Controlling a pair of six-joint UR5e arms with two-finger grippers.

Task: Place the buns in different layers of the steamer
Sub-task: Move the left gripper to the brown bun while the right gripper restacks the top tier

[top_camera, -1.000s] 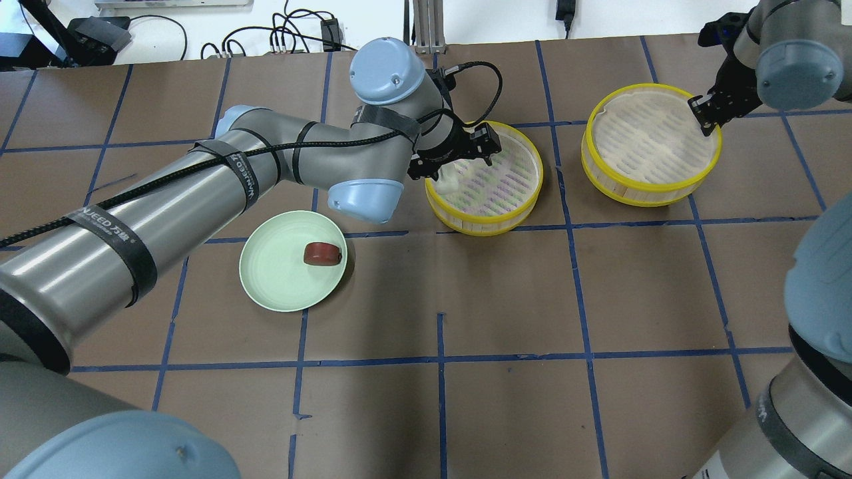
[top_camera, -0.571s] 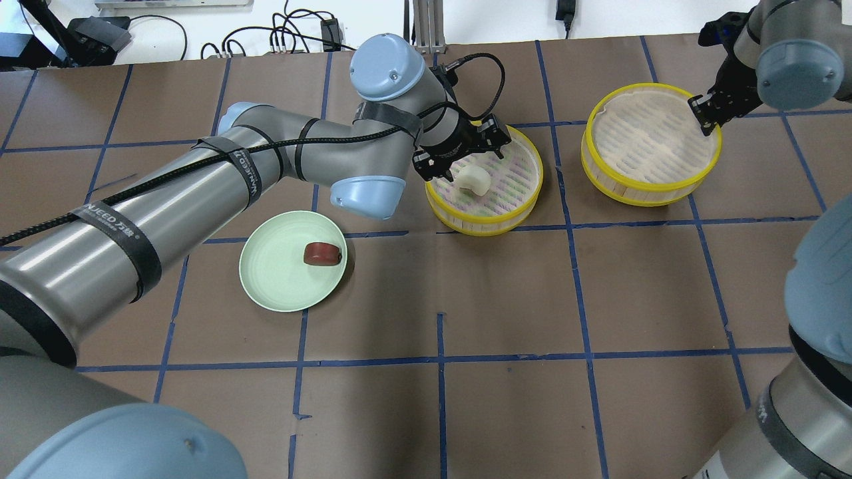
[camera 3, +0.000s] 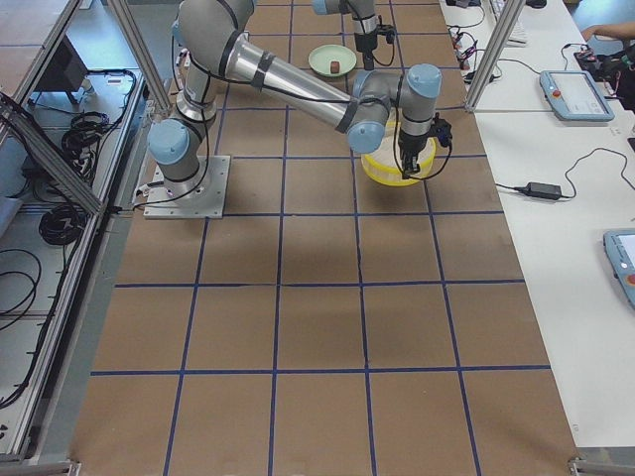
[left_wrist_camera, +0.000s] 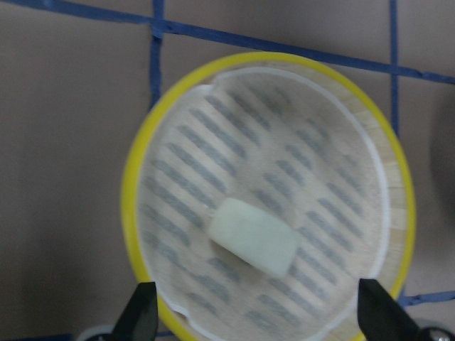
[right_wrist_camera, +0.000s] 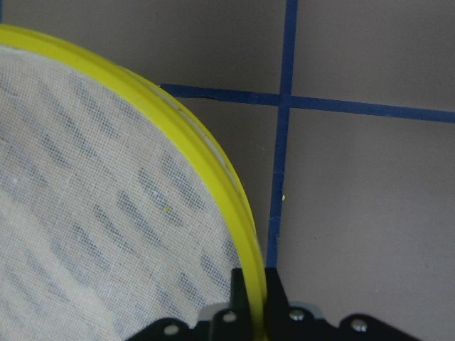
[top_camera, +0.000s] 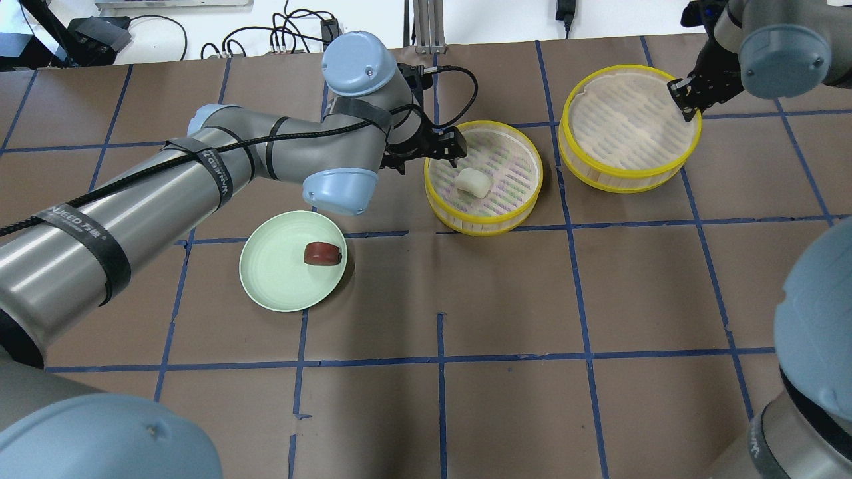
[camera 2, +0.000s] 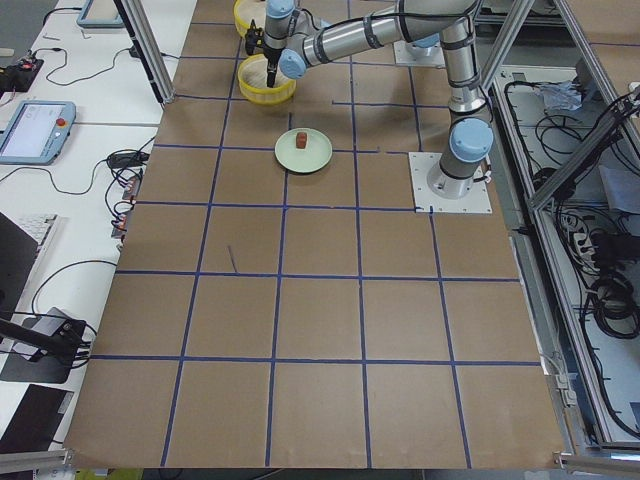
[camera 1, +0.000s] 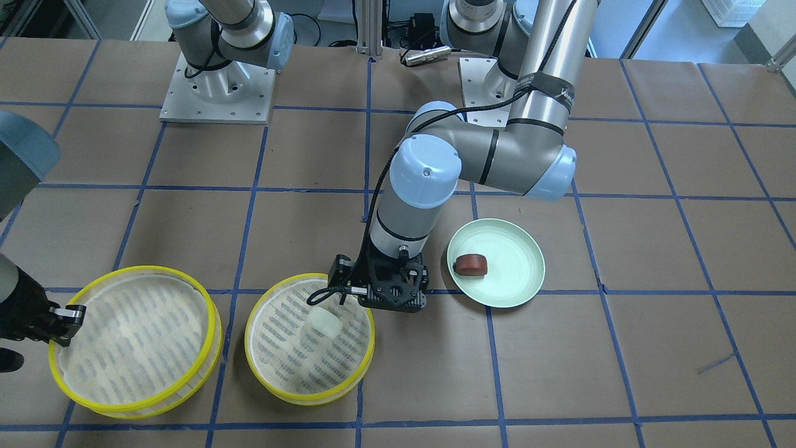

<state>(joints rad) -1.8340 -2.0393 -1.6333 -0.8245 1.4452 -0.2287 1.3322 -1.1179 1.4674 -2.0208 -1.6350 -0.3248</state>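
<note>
Left pincer (left_wrist_camera: 259, 314) wide above white bun (left_wrist_camera: 253, 236) in tray (left_wrist_camera: 320, 177), fingertips (left_wrist_camera: 142, 316) cropped. Right pincer (right_wrist_camera: 252, 280) pinching rim of second tray (right_wrist_camera: 85, 185), mostly off-frame.

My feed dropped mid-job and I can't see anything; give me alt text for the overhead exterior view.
A white bun lies in the middle steamer tray, the open left end effector empty over its left rim. The right end effector pinches the rim of a second steamer tray, and a reddish-brown bun sits on a pale green plate.
</note>
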